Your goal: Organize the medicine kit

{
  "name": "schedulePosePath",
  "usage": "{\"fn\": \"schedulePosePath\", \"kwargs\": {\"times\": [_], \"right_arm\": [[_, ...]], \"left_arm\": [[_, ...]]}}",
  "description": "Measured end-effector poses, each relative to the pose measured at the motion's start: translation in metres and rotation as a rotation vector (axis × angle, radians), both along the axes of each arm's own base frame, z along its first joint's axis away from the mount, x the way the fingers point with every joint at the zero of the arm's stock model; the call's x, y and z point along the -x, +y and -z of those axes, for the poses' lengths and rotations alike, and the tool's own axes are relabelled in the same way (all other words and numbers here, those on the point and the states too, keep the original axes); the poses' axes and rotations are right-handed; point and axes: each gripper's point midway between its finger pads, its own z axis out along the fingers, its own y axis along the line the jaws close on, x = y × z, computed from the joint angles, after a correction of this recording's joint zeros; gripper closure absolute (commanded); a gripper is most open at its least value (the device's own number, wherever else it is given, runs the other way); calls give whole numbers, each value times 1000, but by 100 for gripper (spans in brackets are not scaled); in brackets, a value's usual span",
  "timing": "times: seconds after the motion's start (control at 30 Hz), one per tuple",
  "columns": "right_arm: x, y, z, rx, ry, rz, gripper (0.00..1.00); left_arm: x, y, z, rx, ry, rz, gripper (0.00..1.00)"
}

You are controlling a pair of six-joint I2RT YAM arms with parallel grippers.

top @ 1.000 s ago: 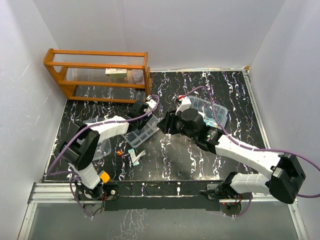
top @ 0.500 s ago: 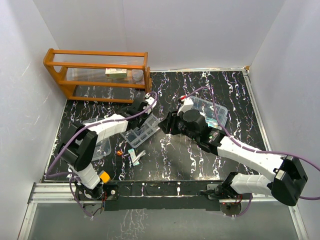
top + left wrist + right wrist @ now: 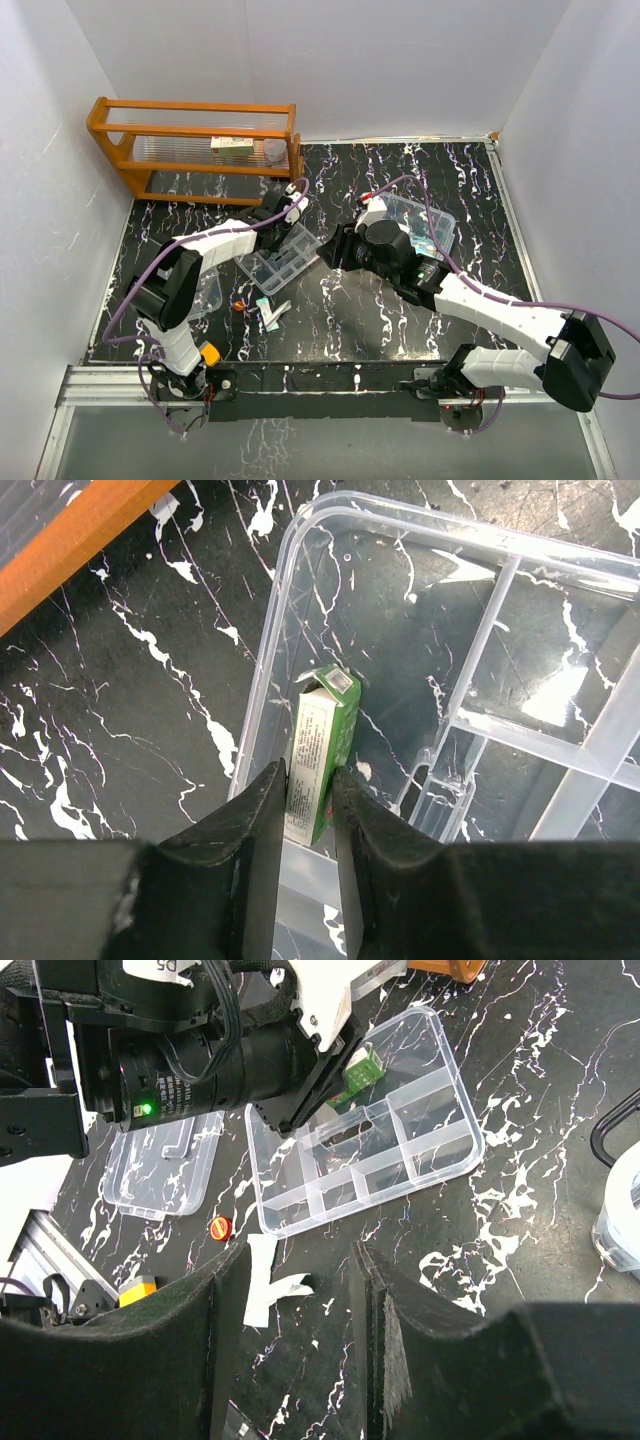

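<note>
The kit's clear divided tray insert (image 3: 262,272) lies on the black marbled table left of centre. My left gripper (image 3: 292,228) is shut on a small green and white medicine box (image 3: 322,740) and holds it over the tray's end compartment by the rim (image 3: 275,610). The right wrist view shows the same box (image 3: 362,1070) and tray (image 3: 470,1150). My right gripper (image 3: 300,1290) is open and empty, above the table just right of the tray. The clear kit box (image 3: 425,222) stands at the centre right. Its flat lid (image 3: 205,290) lies left of the tray.
An orange wooden rack (image 3: 195,150) with a small box on it stands at the back left. White packets (image 3: 270,310) and a small red cap (image 3: 219,1227) lie in front of the tray. White walls close in three sides.
My left gripper has hardly moved, and the tray insert lies about where it was. The right gripper has hardly moved.
</note>
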Motion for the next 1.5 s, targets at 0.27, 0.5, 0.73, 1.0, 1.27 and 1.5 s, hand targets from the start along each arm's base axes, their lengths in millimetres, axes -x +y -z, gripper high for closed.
{"fn": "schedulePosePath", "kwargs": {"times": [0.27, 0.5, 0.73, 1.0, 1.27, 1.5], "right_arm": [[0, 0, 0, -1, 1, 1, 58], [0, -1, 2, 1, 3, 3, 58], [-1, -1, 2, 2, 2, 7, 58], [0, -2, -1, -4, -5, 8, 58], [1, -4, 1, 0, -3, 11, 58], [1, -5, -3, -8, -11, 14, 58]], "left_arm": [[-3, 3, -1, -23, -41, -19, 79], [2, 7, -3, -152, -143, -13, 76], [0, 4, -14, -243, -228, 11, 73], [-2, 3, -18, -270, -249, 20, 75], [0, -3, -14, -232, -236, 28, 74], [6, -7, -7, -167, -205, 6, 74]]}}
